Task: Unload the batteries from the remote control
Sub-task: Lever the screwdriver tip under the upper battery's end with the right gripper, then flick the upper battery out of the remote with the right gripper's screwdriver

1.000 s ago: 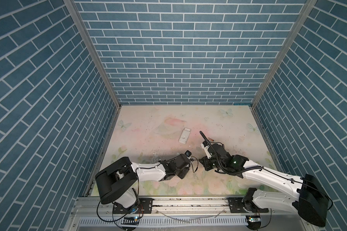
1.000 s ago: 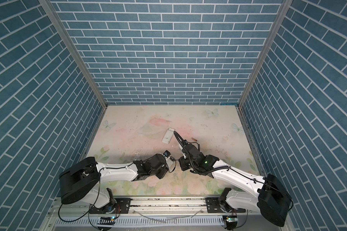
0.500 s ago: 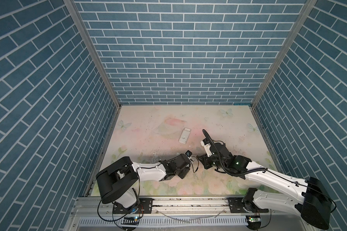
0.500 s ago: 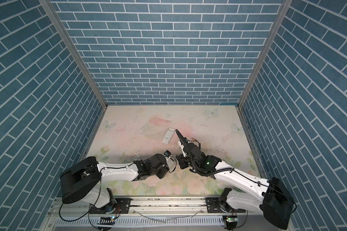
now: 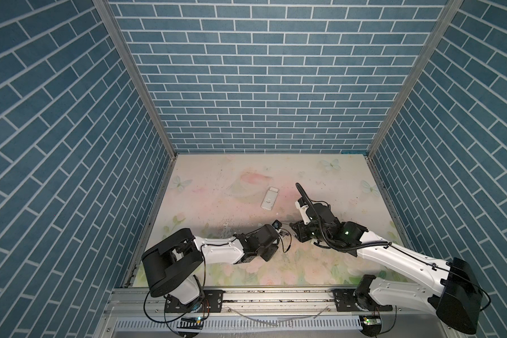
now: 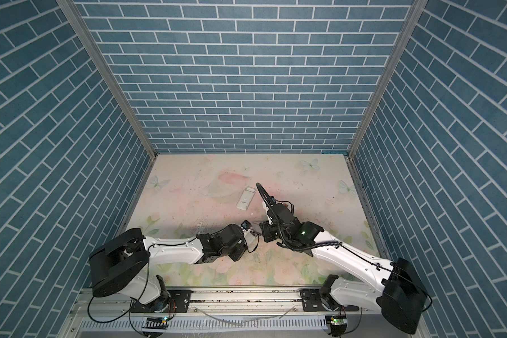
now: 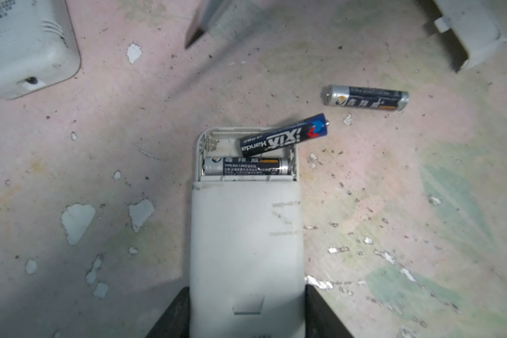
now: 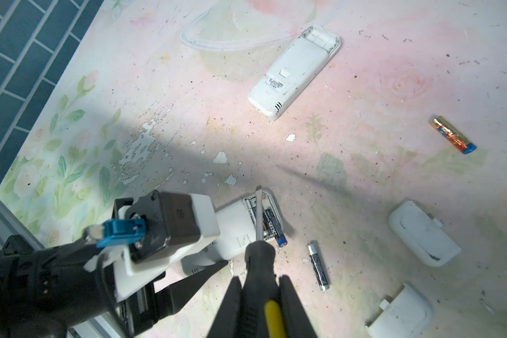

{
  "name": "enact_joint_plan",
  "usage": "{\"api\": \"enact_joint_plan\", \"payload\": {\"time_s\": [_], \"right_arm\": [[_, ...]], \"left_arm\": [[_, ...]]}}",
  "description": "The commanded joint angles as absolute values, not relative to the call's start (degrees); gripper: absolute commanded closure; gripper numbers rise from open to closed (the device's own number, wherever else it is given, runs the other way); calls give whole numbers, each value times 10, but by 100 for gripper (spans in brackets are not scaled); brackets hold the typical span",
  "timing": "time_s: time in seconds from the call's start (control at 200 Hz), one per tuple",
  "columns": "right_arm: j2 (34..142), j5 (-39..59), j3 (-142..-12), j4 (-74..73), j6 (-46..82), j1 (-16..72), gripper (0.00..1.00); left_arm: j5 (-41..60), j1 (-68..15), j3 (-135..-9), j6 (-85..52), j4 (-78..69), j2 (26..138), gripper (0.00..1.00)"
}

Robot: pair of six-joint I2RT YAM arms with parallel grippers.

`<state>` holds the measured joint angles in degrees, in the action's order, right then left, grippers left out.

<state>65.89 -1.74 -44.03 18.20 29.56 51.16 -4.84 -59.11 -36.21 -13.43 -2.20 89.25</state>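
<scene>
The left arm lies low along the front of the table, with its forearm nearly level and its wrist aimed at the middle. The left gripper is clamped on the held remote control, which is white and lies back-side up, with 1 black finger on each long edge. The battery bay at the far end is uncovered.

In that bay, 1 seated battery lies flat in its slot. The tilted battery, black with a blue tip, is cocked up, and its tip pokes out over the bay's side wall.

The right arm reaches in from the right base, forearm sloping down and wrist bent toward the left gripper, so the 2 grippers sit close together mid-front. The right gripper is closed around the black-and-yellow handle of a screwdriver.

In the right wrist view the blade lines up over the open bay. The left wrist view shows the blade tip blurred, beyond the remote's end and apart from it.

A loose black battery lies on the table just beside the held remote. A copper battery lies well apart. A second remote control, with its bay empty, rests farther back. 2 white cover plates lie to the side.
</scene>
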Motion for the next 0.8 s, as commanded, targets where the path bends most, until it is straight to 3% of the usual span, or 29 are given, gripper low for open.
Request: {"api": "enact_joint_plan", "payload": {"time_s": [0.0, 0.23, 0.445, 0.795], "right_arm": [[673, -21, -479, 208, 285, 498, 100], [696, 37, -552, 351, 256, 475, 100], [699, 121, -554, 379, 267, 477, 100], [743, 105, -541, 367, 270, 486, 100]], "left_arm": [[28, -606, -347, -120, 41, 919, 63], [7, -606, -358, -102, 77, 908, 64], [5, -606, -365, -104, 78, 916, 65], [5, -606, -363, -105, 73, 916, 65]]}}
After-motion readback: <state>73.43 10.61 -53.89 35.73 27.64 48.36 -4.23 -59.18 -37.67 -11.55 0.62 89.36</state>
